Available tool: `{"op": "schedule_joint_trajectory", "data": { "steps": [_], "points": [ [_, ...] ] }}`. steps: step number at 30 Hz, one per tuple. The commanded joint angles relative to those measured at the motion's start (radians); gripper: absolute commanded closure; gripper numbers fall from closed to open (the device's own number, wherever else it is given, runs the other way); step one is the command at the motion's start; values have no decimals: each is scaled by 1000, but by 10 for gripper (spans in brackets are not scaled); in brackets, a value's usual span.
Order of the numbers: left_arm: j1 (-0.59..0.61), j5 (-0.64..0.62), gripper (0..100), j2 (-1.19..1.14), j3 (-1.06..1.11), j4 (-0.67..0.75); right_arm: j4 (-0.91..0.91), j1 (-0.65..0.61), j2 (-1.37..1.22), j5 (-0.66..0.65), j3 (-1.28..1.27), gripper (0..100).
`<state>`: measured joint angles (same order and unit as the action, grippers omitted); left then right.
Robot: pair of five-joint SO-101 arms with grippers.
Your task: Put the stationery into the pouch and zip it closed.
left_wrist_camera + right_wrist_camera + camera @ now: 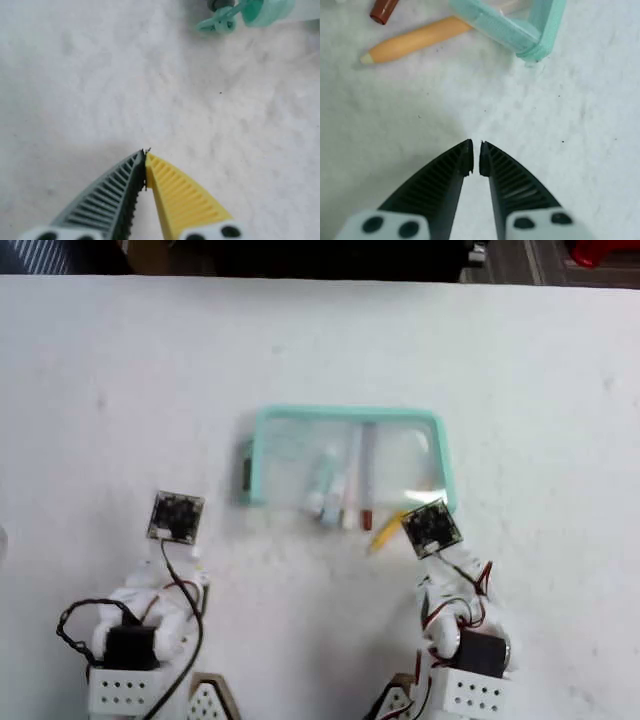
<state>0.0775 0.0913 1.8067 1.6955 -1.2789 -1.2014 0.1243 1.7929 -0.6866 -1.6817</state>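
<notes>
Pens (pixel 352 485) and pencil (pixel 415 42) stick out of the pouch (pixel 350 413); left hand (pixel 145 155), right hand (pixel 475 150) closed, empty.

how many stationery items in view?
4, all at the pouch's edge toward the arms: bluish tube, white pen, red-tipped pen side by side; yellow pencil beside them. Others may be hidden.

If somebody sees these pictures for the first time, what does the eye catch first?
The clear pouch with its mint-green rim lies mid-table, stationery poking out of its near side. An orange pencil sticks out by one corner, ahead of the right gripper; the left gripper hangs over bare table.
</notes>
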Motion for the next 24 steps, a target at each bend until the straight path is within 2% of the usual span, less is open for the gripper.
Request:
{"op": "schedule_joint_trajectory", "data": {
  "steps": [1, 10, 24],
  "points": [
    [-4, -6, 976, 4, -2, -3, 41, -64, 5, -17, -9, 964],
    [-64, -11, 976, 4, -3, -3, 39, -65, 5, -18, -9, 964],
    [-65, -9, 976, 4, -3, -2, 39, -65, 2, -18, -9, 967]
  ]
}}
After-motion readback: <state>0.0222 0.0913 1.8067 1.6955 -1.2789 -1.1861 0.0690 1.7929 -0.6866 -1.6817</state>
